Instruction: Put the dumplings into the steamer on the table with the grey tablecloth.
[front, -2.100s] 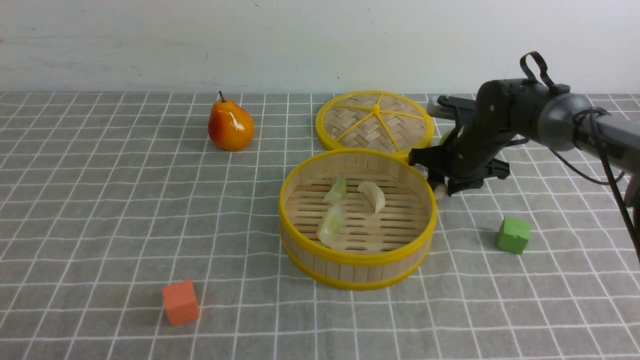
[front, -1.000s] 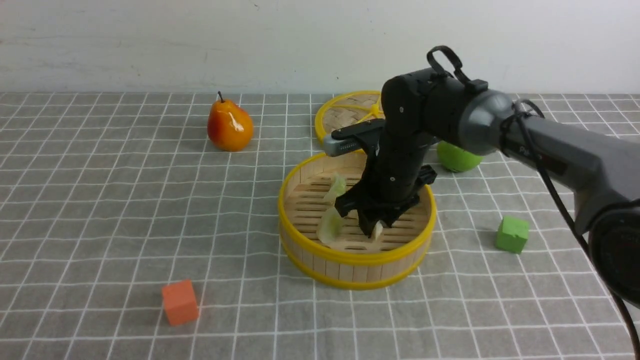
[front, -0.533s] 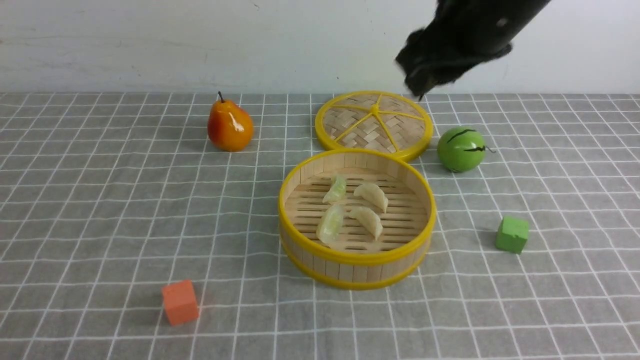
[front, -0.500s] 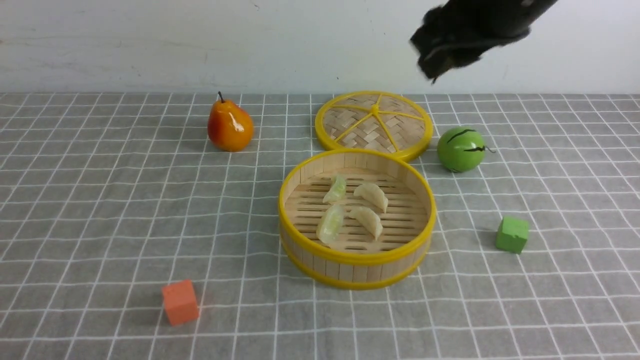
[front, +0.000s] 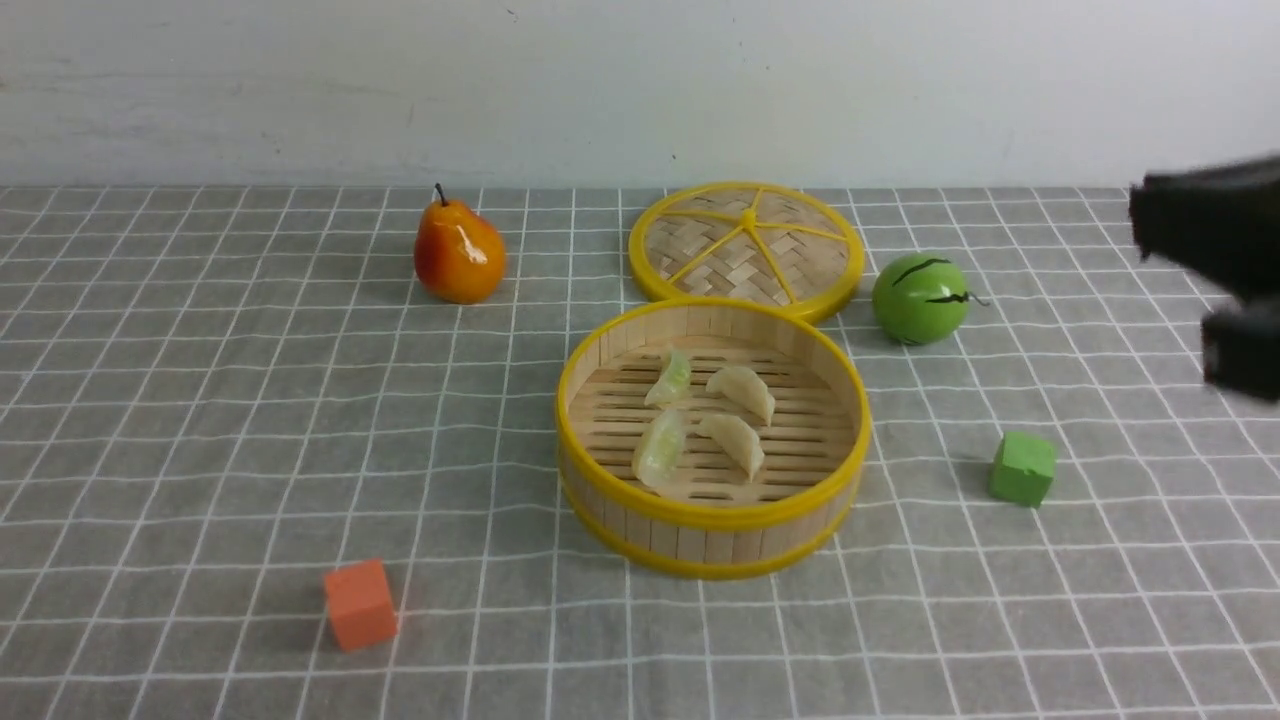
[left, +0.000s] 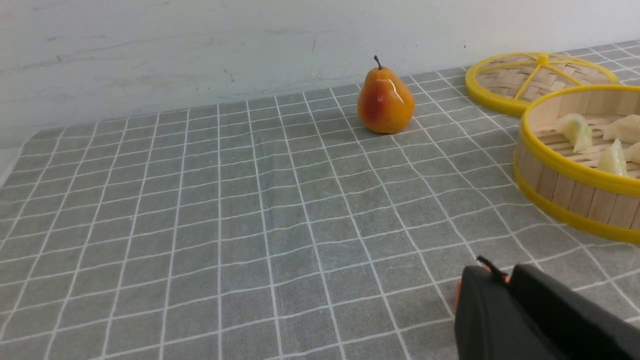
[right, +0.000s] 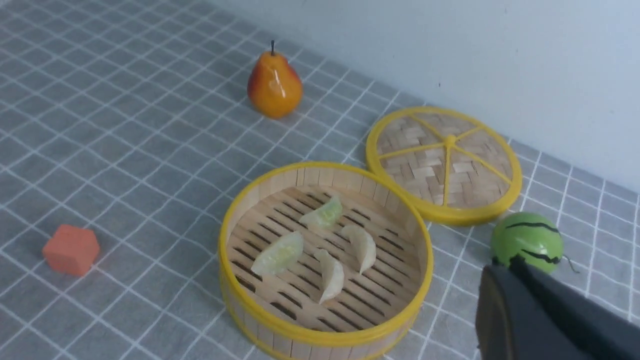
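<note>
Front view facing the wall; both wrist views oblique, sharing the steamer (front: 714, 437) and pear (front: 459, 251).

Slatted wooden steamer (front: 712, 500), glossy pear (front: 459, 251), wrinkled cloth tablecloth (front: 200, 420)

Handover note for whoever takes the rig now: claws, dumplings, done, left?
Right claw: shut, empty, raised off to the steamer's right.
Left claw: looks shut, holds nothing, over bare grey tablecloth on the table's left.
Dumplings: two green and two cream, all four lying on the steamer floor.
Lid lies flat behind the steamer.
Done: all dumplings in.
Left: nothing visible; park the arms.
</note>
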